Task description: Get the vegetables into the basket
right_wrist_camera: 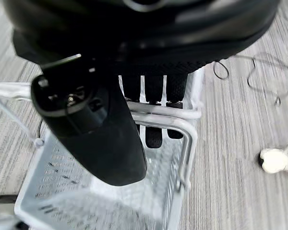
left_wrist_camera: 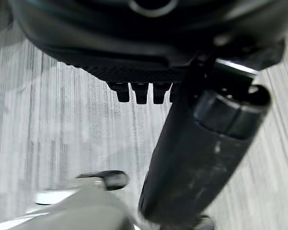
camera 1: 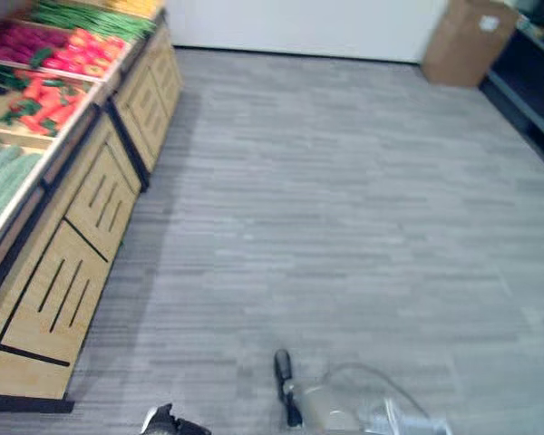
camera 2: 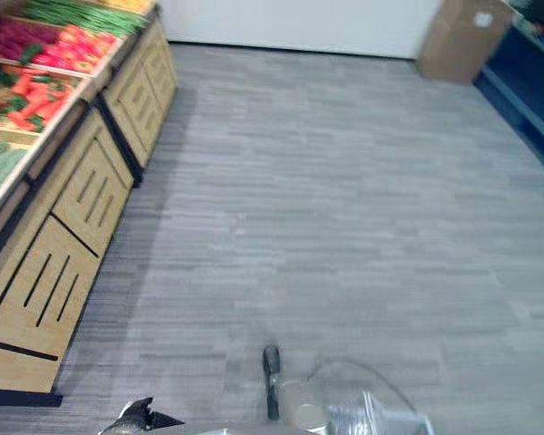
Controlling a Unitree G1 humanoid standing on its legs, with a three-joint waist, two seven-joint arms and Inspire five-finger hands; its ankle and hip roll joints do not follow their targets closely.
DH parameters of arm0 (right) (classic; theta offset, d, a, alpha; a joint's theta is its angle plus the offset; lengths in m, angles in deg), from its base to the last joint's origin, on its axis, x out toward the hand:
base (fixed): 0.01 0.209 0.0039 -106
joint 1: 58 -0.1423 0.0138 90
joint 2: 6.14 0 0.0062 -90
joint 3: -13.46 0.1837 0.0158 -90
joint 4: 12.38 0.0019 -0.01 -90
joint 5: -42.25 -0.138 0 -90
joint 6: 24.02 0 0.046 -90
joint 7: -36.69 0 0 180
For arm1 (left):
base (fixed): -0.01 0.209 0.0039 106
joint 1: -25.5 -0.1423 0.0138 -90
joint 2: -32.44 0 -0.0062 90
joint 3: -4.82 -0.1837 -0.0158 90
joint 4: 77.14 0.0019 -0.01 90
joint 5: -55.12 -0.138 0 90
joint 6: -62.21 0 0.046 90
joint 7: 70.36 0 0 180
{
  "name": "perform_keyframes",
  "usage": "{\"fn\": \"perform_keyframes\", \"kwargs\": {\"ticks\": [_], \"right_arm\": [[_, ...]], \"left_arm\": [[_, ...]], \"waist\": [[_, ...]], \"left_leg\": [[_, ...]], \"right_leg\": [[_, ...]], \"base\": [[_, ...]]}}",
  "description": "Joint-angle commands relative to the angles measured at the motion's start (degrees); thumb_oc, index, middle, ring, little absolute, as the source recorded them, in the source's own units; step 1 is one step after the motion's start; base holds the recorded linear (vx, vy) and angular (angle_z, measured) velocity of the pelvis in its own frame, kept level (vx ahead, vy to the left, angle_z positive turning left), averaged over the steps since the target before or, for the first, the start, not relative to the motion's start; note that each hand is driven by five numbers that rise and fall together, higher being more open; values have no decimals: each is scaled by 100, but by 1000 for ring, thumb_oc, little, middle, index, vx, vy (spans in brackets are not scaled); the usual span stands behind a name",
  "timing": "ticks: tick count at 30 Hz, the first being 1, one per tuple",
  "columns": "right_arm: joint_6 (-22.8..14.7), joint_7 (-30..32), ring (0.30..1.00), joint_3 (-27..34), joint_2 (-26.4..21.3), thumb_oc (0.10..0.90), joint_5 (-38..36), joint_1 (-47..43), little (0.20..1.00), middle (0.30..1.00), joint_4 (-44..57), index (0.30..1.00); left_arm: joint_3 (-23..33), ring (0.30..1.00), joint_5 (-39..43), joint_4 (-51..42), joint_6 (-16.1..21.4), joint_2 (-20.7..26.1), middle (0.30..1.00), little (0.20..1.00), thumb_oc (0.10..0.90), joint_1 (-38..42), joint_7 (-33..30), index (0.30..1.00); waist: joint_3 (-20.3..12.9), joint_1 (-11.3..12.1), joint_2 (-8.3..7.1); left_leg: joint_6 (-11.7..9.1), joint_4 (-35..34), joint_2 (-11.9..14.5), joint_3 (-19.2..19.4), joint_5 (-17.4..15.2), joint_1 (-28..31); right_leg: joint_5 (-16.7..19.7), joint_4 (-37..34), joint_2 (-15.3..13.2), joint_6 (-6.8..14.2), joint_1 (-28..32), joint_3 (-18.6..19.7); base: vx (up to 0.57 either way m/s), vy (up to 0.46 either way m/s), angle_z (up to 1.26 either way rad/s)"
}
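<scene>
My right hand (right_wrist_camera: 110, 139) had its fingers (right_wrist_camera: 153, 103) curled round the basket (right_wrist_camera: 86, 191) handle; the left hand (left_wrist_camera: 201, 158) hung empty, fingers relaxed. The vegetables (camera 1: 50, 95) sat on the produce stand (camera 1: 91, 208) to my left. I judged turning squarely toward it best, keeping the basket level.

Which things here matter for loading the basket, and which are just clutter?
Job:
- basket, handle under the right robot hand
- vegetables on the wooden stand
- left robot hand, holding nothing

Clutter:
- cardboard box
- dark shelf
</scene>
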Motion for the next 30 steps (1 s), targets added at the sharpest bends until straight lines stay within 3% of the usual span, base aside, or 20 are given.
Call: {"fn": "perform_keyframes", "kwargs": {"ticks": [1, 4, 5, 11, 12, 13, 16, 18, 19, 20, 23, 24, 27, 30], "right_arm": [[-151, 135, 300, 72, -347, 400, -126, -470, 300, 300, 31, 300], [-196, 125, 300, 144, -410, 400, -240, -476, 300, 300, 69, 300], [-221, 125, 300, 165, -442, 400, -315, -489, 300, 300, 95, 300], [-242, 83, 300, 159, -486, 400, -362, -534, 300, 300, 128, 300], [-255, 71, 300, 176, -499, 400, -395, -545, 300, 300, 130, 300], [-265, 67, 300, 187, -501, 400, -430, -537, 300, 300, 125, 300], [-297, 78, 300, 216, -534, 400, -510, -576, 300, 300, 136, 300], [-267, 92, 300, 181, -545, 400, -503, -578, 300, 300, 117, 300], [-241, 108, 300, 189, -547, 400, -527, -571, 300, 300, 88, 300], [-241, 108, 300, 191, -548, 400, -527, -568, 300, 300, 88, 300], [-231, 135, 300, 235, -562, 400, -531, -562, 300, 300, 45, 300], [-229, 142, 300, 244, -567, 400, -527, -556, 300, 300, 40, 300], [-224, 161, 300, 210, -580, 400, -477, -567, 300, 300, 25, 300], [-259, 165, 300, 207, -517, 400, -448, -504, 300, 300, 36, 300]], "left_arm": [[-19, 1000, 47, -128, 71, 50, 1000, 1000, 900, 213, -73, 1000], [-69, 1000, 73, -185, 85, 28, 1000, 1000, 900, 224, -53, 1000], [-135, 1000, 62, -218, 90, 20, 1000, 1000, 900, 255, -52, 1000], [-139, 1000, 166, -249, 97, -3, 1000, 1000, 900, 257, -23, 1000], [-141, 1000, 168, -260, 97, -5, 1000, 1000, 900, 246, -10, 1000], [-126, 1000, 191, -271, 106, -4, 1000, 1000, 900, 235, -1, 1000], [-132, 1000, 255, -345, 123, -5, 1000, 1000, 900, 276, -2, 1000], [-165, 1000, 280, -364, 135, -9, 1000, 1000, 900, 276, -10, 1000], [-188, 1000, 285, -382, 115, -7, 1000, 1000, 900, 271, -14, 1000], [-192, 1000, 285, -384, 114, -8, 1000, 1000, 900, 269, -14, 1000], [-198, 1000, 249, -396, 133, -3, 1000, 1000, 900, 288, 5, 1000], [-211, 1000, 235, -385, 133, -11, 1000, 1000, 900, 283, 1, 1000], [-186, 1000, 223, -332, 107, -40, 1000, 1000, 900, 258, -45, 1000], [-157, 1000, 191, -265, 116, -25, 1000, 1000, 900, 156, -46, 1000]], "waist": [[186, 16, -129], [137, -44, -24], [130, -62, 104], [115, -73, 265], [102, -101, 240], [124, -63, 273], [254, 26, 28], [343, 131, -37], [380, 188, -178], [411, 245, -141], [448, 465, -251], [466, 535, -233], [470, 777, -136], [345, 740, -128]], "left_leg": [[-175, -408, -288, -134, 460, 941], [-309, -246, -175, -200, 719, 926], [-448, -112, -42, -182, 901, 915], [-823, 340, 125, -224, 1597, 792], [-984, 649, 100, -184, 2009, 650], [-1047, 863, 121, -78, 2127, 591], [-1083, 1858, -135, 189, 2556, 10], [-925, 2181, -111, 505, 2380, -226], [-682, 2097, 45, 1074, 2075, -726], [-672, 2165, 89, 1131, 1991, -698], [-529, 1213, 84, 1484, 1374, -1387], [-541, 870, 47, 1490, 1332, -1468], [-519, 218, -145, 1182, 1681, -1842], [-493, -90, -116, 1269, 1573, -1414]], "right_leg": [[956, -671, -375, 759, -169, 243], [785, -537, -323, 680, -150, 148], [607, -418, -191, 594, -116, 147], [277, -269, -39, 452, 32, 78], [207, -292, -50, 391, 152, 55], [109, -319, 20, 362, 296, 80], [36, -411, -126, 255, 677, 242], [-78, -467, -126, 210, 922, 366], [-151, -544, -286, 218, 1154, 432], [-166, -539, -236, 221, 1183, 476], [-233, -749, -334, 343, 1553, 631], [-277, -795, -323, 374, 1660, 672], [-487, -917, -202, 388, 2071, 900], [-533, -998, -142, 368, 2214, 977]], "base": [[186, -125, 15], [160, -108, 23], [270, -164, 31], [160, -126, 11], [233, -162, -3], [192, -187, -2], [166, -143, -1], [225, -130, -25], [228, -94, -53], [218, -73, -33], [188, -11, -2], [224, 41, -6], [227, 14, -44], [110, 13, -94]]}}
